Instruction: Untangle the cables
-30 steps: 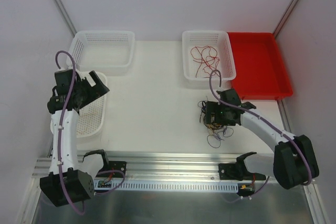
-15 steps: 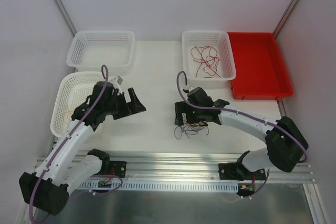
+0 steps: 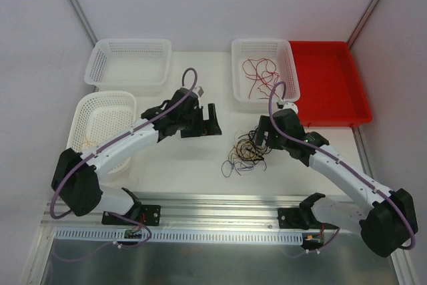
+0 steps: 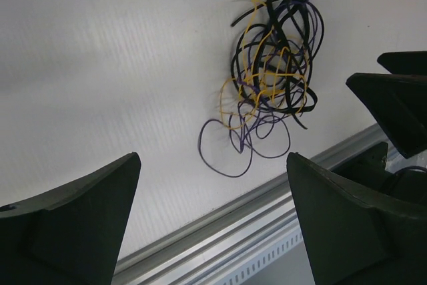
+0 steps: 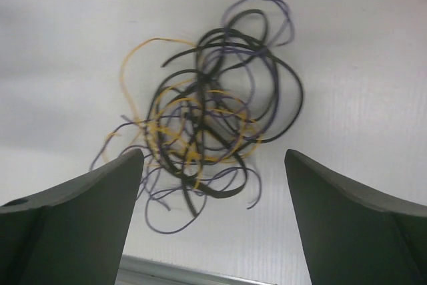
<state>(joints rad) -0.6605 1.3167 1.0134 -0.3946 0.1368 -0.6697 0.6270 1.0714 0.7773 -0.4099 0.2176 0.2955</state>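
A tangle of thin black, yellow-orange and purple cables [image 3: 243, 151] lies on the white table near the front edge. It shows in the left wrist view [image 4: 270, 75] and in the right wrist view [image 5: 203, 131]. Several red cables [image 3: 261, 77] lie in the white basket [image 3: 288, 65] at the back. My left gripper [image 3: 212, 123] is open and empty, just up-left of the tangle. My right gripper [image 3: 261, 137] is open and empty, above the tangle.
A red tray [image 3: 331, 83] stands at the back right. Two white baskets stand at the left: one at the back [image 3: 129, 63], one nearer [image 3: 105, 123]. A metal rail [image 3: 220, 201] runs along the table's front edge.
My left arm has swung from the left baskets to the table's middle. My right gripper shifted the tangle left and drew back right; the tangle now lies spread on the table.
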